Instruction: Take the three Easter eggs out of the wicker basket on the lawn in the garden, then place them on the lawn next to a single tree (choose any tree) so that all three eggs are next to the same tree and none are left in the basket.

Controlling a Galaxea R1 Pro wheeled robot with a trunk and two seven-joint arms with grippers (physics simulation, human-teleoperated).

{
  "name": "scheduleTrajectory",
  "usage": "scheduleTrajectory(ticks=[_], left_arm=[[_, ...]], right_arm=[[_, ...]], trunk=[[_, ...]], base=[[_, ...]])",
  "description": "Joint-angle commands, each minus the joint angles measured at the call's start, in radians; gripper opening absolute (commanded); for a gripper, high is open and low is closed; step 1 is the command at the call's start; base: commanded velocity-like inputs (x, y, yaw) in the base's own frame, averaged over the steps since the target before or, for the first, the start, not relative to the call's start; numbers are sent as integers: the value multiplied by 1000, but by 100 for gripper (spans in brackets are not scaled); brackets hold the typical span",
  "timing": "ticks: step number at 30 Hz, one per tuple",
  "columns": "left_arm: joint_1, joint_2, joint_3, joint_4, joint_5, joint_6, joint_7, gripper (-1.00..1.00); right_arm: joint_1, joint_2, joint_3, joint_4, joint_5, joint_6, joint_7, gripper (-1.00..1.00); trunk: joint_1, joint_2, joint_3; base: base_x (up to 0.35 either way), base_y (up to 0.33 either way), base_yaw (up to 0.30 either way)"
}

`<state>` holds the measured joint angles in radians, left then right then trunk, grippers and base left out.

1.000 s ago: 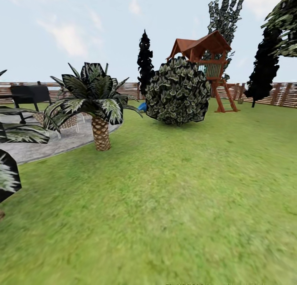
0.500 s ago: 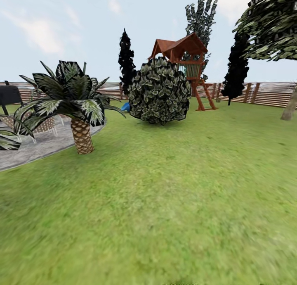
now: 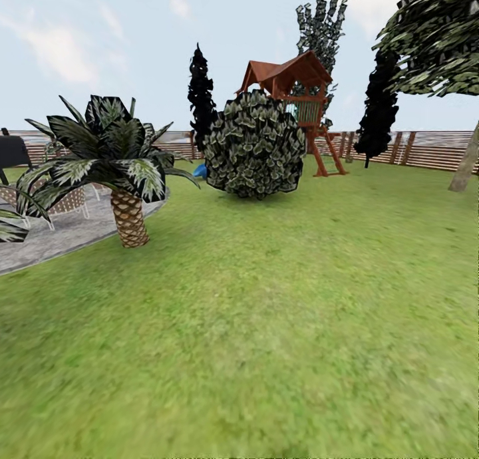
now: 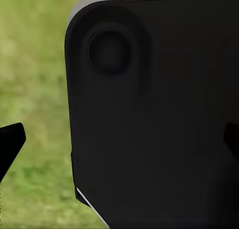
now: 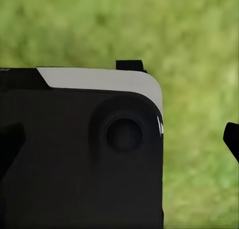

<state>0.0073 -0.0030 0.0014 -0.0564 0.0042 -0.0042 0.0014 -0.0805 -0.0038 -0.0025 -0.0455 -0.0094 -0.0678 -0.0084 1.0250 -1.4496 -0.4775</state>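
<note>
The Easter eggs and the wicker basket are out of view. The lawn (image 3: 279, 326) spreads wide in the head view. At its far right stands a tree (image 3: 464, 167) with a leaning pale grey trunk and dark angular leaves overhead. In the left wrist view my left gripper (image 4: 119, 142) is open, its dark fingertips (image 4: 10, 145) far apart at the picture's edges, with a black panel of the robot and grass behind. My right gripper (image 5: 119, 142) is open too, one fingertip (image 5: 232, 139) showing over grass, nothing held.
A short palm (image 3: 126, 213) stands at the left by a grey paved patch (image 3: 60, 236) with chairs. A round dark bush (image 3: 256, 146), a wooden play structure (image 3: 299, 93) and thin dark trees stand further back. A brown slat fence (image 3: 432, 150) closes the garden.
The head camera has turned right, so the whole scene shifted left. The pale-trunked tree came into view at the right edge. Little has changed in the last half second.
</note>
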Motion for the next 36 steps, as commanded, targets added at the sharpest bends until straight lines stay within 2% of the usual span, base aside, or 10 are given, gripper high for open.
scheduleTrajectory(ticks=[1,31,36], left_arm=[[1,0,0,-2,0,0,0,100],[1,0,0,-5,-1,-2,0,100],[0,0,0,-5,-1,-2,0,100]], right_arm=[[-1,0,0,1,-1,-3,-1,100],[-1,-4,-7,1,-4,-12,0,100],[-1,-4,-7,2,-4,-12,1,100]], trunk=[[0,0,-2],[0,0,-48],[0,0,-56]], base=[[0,0,-73],[0,0,-123],[0,0,-17]])
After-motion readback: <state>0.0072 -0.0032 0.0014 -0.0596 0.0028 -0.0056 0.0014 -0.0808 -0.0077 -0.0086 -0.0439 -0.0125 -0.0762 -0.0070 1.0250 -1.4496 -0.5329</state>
